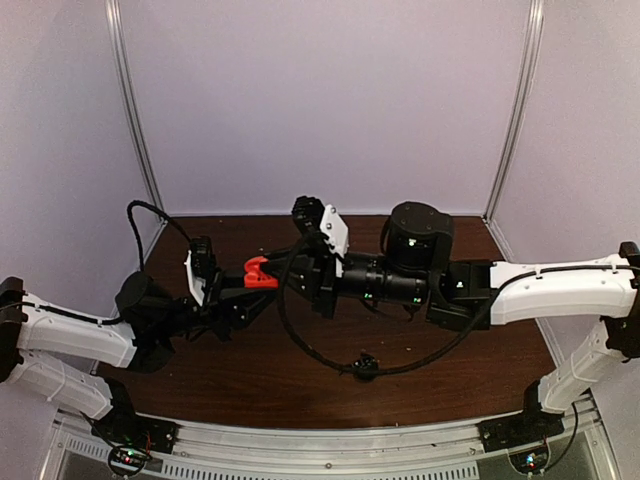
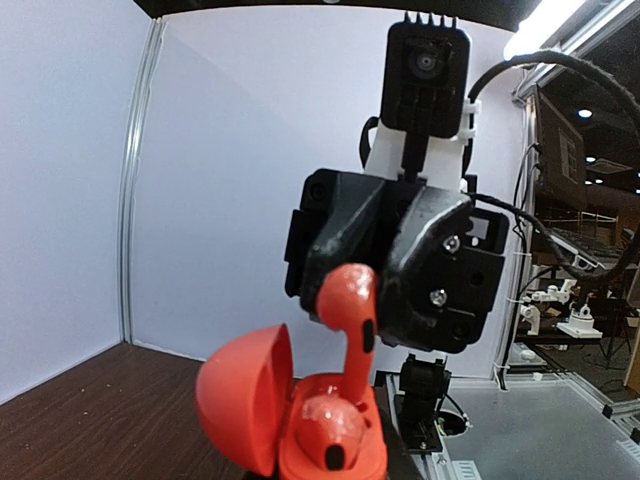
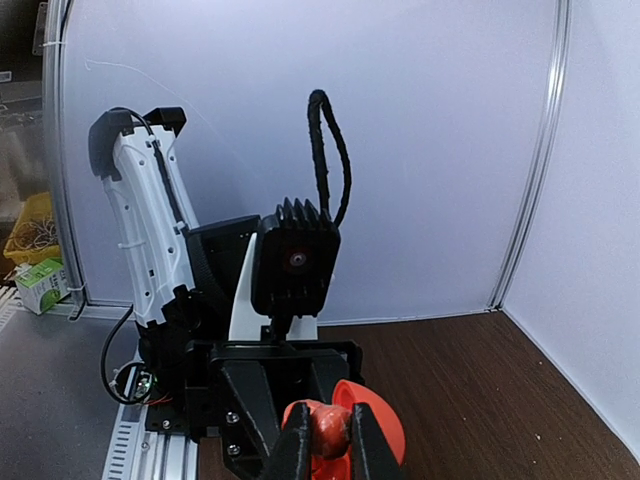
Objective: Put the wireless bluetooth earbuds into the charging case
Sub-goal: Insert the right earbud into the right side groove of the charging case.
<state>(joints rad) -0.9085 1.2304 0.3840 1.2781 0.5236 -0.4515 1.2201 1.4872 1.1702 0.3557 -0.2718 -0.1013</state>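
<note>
While the right gripper [image 3: 330,445] pinches a red-orange earbud [image 2: 348,305] between nearly closed fingers, the bud hangs just over the open charging case [image 2: 300,445]. The left gripper [image 1: 250,290] clamps that case, a second earbud [image 2: 335,425] seated inside.

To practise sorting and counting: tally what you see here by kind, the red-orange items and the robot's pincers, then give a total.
Red-orange earbuds: 2
Red-orange charging case: 1
Pincers: 2, left pincer and right pincer
Total: 5
</note>
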